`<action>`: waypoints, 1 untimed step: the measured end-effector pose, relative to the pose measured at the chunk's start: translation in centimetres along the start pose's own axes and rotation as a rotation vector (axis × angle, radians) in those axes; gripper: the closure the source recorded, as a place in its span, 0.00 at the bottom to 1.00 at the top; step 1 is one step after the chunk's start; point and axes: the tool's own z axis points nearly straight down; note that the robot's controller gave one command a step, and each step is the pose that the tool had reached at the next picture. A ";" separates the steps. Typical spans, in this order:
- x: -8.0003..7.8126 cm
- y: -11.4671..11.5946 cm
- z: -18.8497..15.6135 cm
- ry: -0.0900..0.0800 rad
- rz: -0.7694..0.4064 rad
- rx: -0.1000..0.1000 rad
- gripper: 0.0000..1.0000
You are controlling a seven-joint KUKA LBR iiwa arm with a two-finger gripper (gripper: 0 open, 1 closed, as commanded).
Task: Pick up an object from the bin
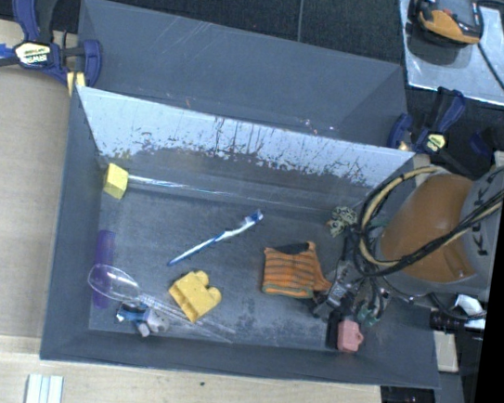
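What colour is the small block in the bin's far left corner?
The block is yellow, best seen in the camera view.

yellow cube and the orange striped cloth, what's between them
A blue-and-white toothbrush lies slantwise between the yellow cube and the orange striped cloth, seen in the camera view.

Matt grey metal bin [77, 245], scuffed and scratched. Ribbed orange cloth [286, 271], soft-looking. Smooth plastic toothbrush [216, 239]. Clear glossy plastic spoon [112, 280]. Matt yellow cube [116, 180]. Glossy orange arm cover [430, 232].
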 end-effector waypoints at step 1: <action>0.0 0.0 0.0 0.000 0.000 0.000 1.00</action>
